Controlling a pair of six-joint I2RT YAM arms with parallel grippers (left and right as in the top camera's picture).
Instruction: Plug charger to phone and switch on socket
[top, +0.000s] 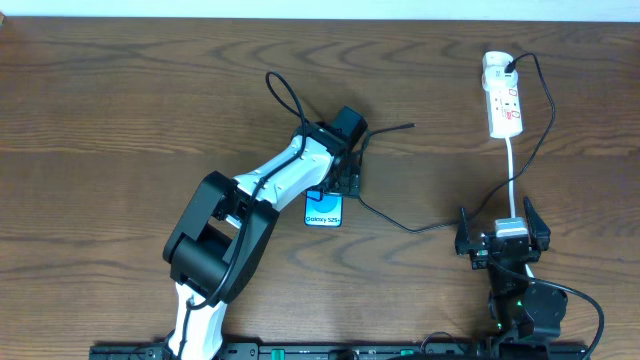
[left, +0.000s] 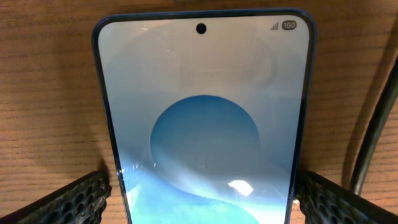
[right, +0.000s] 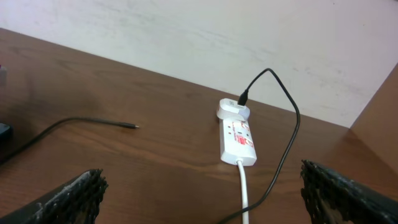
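The phone (top: 323, 212) lies flat on the wooden table with its cyan screen up, and it fills the left wrist view (left: 202, 112). My left gripper (top: 340, 185) is low over its far end, open, one finger at each long edge (left: 202, 199) with a thin gap on both sides. The charger cable (top: 440, 228) runs from its black plug in the socket (top: 503, 100) round to a free tip (top: 410, 126) lying right of the left wrist. The right wrist view shows the socket (right: 237, 137), the plug (right: 242, 99) and the tip (right: 134, 127). My right gripper (top: 503, 235) stands open and empty (right: 202, 199).
The socket's white cord (top: 512, 175) runs down the table and passes under the right gripper (right: 244, 186). A loop of the left arm's own black cable (top: 285, 95) rises behind it. A pale wall (right: 249, 37) bounds the table's far edge.
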